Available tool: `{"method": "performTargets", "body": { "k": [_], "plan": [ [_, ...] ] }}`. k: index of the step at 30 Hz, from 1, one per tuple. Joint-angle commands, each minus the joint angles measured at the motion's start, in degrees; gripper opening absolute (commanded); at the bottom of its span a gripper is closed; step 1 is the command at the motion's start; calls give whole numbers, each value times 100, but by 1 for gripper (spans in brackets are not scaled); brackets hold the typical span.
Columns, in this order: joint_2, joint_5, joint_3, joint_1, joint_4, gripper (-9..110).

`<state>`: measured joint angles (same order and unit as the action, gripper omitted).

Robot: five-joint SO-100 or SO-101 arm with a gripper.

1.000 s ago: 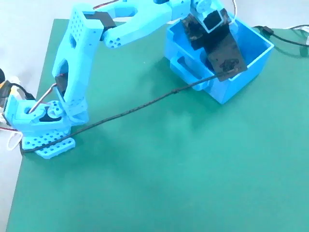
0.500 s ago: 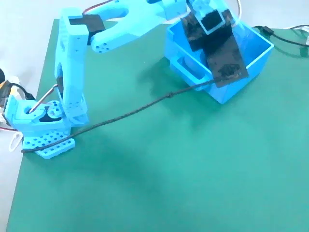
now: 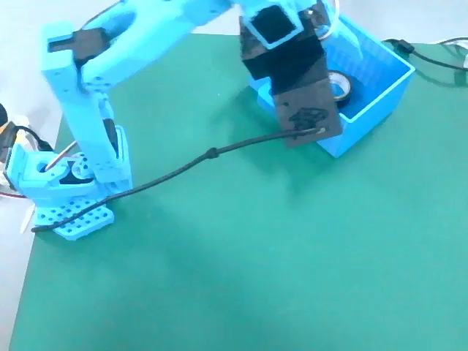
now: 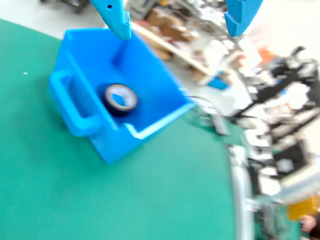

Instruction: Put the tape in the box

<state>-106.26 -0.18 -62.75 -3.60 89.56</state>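
Note:
The black tape [image 4: 120, 99] with its pale core lies flat on the floor of the blue box [image 4: 150, 85]. In the fixed view the tape [image 3: 338, 83] peeks out beside the arm's dark wrist block, inside the box [image 3: 380, 91] at the mat's upper right. My gripper [image 4: 175, 22] hangs above the box with its two blue fingertips [image 4: 116, 17] wide apart and nothing between them. It is open. In the fixed view a finger shows to the right of the wrist camera block.
A green mat [image 3: 256, 248] covers the table. The arm's blue base [image 3: 62, 186] stands at the mat's left edge. A dark cable [image 3: 190, 168] runs from the base across the mat to the wrist. Cluttered shelves blur behind the box in the wrist view.
The arm has lifted, its gripper still over the box. The tape, hidden before by the wrist, now shows lying inside the box.

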Motion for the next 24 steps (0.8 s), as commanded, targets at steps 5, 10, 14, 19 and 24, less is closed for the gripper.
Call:
{"method": "performTargets", "body": {
  "k": [5, 10, 14, 19, 24],
  "plan": [
    [-2531, -202, -1995, 809, -290, 27],
    [-3709, -299, -4052, 1187, -1125, 27],
    [-4298, -343, -5467, 1371, -1775, 27],
    [-4931, -281, -6873, 1512, -2558, 25],
    [-5001, -272, -7937, 1714, -3305, 21]
  ]
}}
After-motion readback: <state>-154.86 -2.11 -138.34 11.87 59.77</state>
